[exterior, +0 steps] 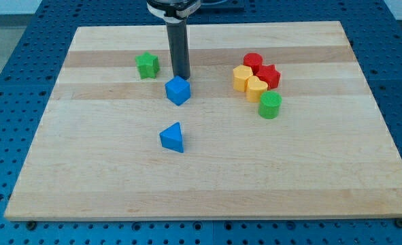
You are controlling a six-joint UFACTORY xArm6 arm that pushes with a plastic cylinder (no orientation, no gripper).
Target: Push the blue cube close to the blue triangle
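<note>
The blue cube (178,90) sits on the wooden board a little left of centre, toward the view's top. The blue triangle (173,137) lies below it, with a gap of about one block width between them. My tip (181,77) is at the cube's top edge, just above it in the view, touching or nearly touching it. The dark rod rises from there to the view's top.
A green star-shaped block (147,65) lies to the left of the rod. At the right sits a cluster: a red cylinder (253,62), a red star (268,75), two yellow blocks (242,77) (256,88), and a green cylinder (270,105). The wooden board (85,177) lies on a blue perforated table.
</note>
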